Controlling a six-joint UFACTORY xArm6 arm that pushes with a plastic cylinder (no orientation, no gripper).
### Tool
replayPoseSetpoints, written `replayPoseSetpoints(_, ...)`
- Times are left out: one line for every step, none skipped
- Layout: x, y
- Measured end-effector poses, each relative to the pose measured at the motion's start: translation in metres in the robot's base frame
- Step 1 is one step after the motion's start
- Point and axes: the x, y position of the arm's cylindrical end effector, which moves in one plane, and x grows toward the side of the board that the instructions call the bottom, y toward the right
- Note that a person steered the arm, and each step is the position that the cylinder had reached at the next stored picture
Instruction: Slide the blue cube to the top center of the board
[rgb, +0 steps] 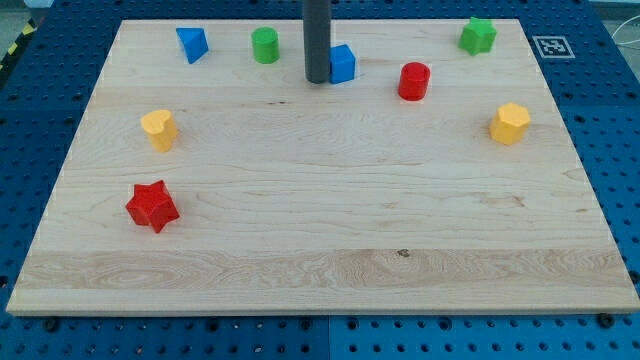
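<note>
The blue cube sits near the top centre of the wooden board. My tip is at the end of the dark rod that comes down from the view's top. It stands right against the cube's left side, touching or almost touching it.
A blue triangular block and a green cylinder lie at the top left. A red cylinder lies right of the cube. A green star, a yellow hexagon, a yellow heart and a red star lie further off.
</note>
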Motion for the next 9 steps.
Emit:
replayPoseSetpoints(-0.004,0.016)
replayPoseSetpoints(-0.015,0.021)
replayPoseSetpoints(-0.023,0.022)
replayPoseSetpoints(-0.028,0.028)
replayPoseSetpoints(0.0,0.036)
replayPoseSetpoints(0.002,0.048)
replayPoseSetpoints(-0.014,0.045)
replayPoseSetpoints(-0.03,0.044)
replayPoseSetpoints(-0.045,0.046)
